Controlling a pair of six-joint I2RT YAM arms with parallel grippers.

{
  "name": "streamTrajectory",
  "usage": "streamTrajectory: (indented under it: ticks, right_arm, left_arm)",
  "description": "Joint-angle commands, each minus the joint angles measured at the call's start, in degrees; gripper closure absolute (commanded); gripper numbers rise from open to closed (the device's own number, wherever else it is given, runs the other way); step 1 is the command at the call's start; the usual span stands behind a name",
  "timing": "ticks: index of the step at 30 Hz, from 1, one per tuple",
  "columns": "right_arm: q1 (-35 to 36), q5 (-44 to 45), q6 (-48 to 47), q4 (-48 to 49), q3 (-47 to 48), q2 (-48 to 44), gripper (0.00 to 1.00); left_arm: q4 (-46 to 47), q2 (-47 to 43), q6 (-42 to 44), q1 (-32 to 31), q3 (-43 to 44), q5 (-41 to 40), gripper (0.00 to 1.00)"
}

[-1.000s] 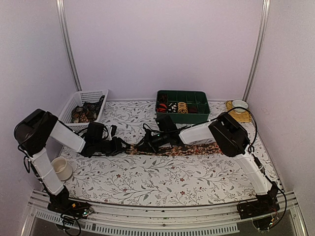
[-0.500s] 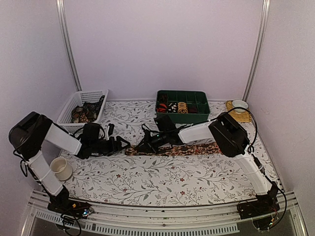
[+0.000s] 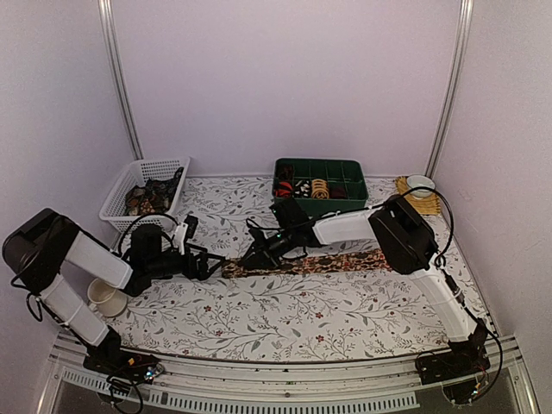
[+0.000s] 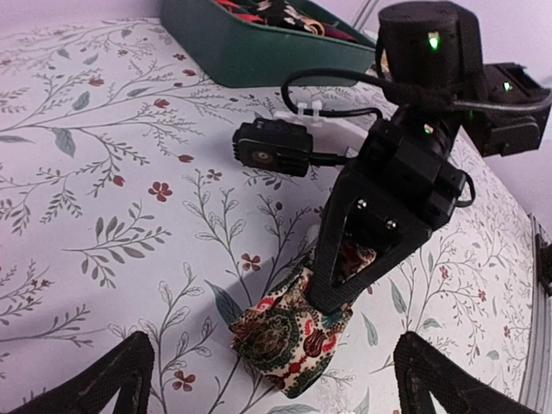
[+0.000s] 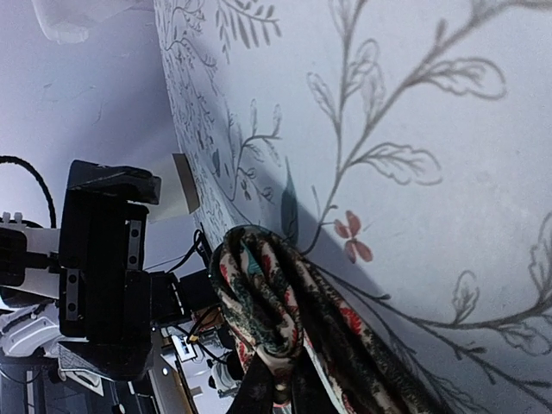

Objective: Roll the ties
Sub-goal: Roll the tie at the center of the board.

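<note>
the tie [image 3: 332,261] being worked, dark with a reddish-cream floral print, lies flat across the middle of the tabletop [image 3: 285,315] in the top view, running from centre left to centre right and passing under the right arm. its left end is no longer flat: in the left wrist view it sits just below centre as a small folded bunch, the fabric doubled over on itself. the right hand [image 4: 332,297] is clamped on that bunch from above, its two fingers closed together on the fold. the left hand [image 3: 205,262] sits just left of the bunch in the top view, apart from it, with its fingers spread wide at the two lower corners of its own view and nothing between them. this looks like the start of the roll, the first turn made and pinned, with nearly the whole length yet to be wound. the next move probably calls for the left hand to come in on the bunch and take it, or brace it, so the right hand can let go, regrip and turn the fold further along the strip. the fold looks loose and soft, so i expect it could spring open if both hands are off it at once. the green tray [image 3: 352,197] at upper centre and the white basket [image 3: 121,194] at upper left stand well apart from this work.
</note>
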Motion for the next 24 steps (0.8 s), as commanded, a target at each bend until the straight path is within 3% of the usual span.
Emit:
streamTrajectory:
  ticks: [1,13,19,24]
  right_arm:
    - [-0.9,-4.9,-5.7,-4.8,1.6,5.1,0.94]
    - [-1.3,-5.2,-8.2,-5.3,0.2,5.7,0.93]
    - [0.3,-6.4,-7.9,-5.0,3.9,7.5,0.93]
    - [1.0,-7.1,-5.5,-2.4,5.0,8.5,0.92]
  left_arm:
    - [5.4,2.5,8.1,-1.6,-0.1,4.4,0.05]
    - [-4.7,7.4,13.1,-6.9,6.4,-2.2,0.21]
    - [-2.9,1.9,-0.1,-5.4,3.6,-4.6,0.25]
    - [-9.2,-3.4,-10.6,-5.0,3.3,-8.4,0.47]
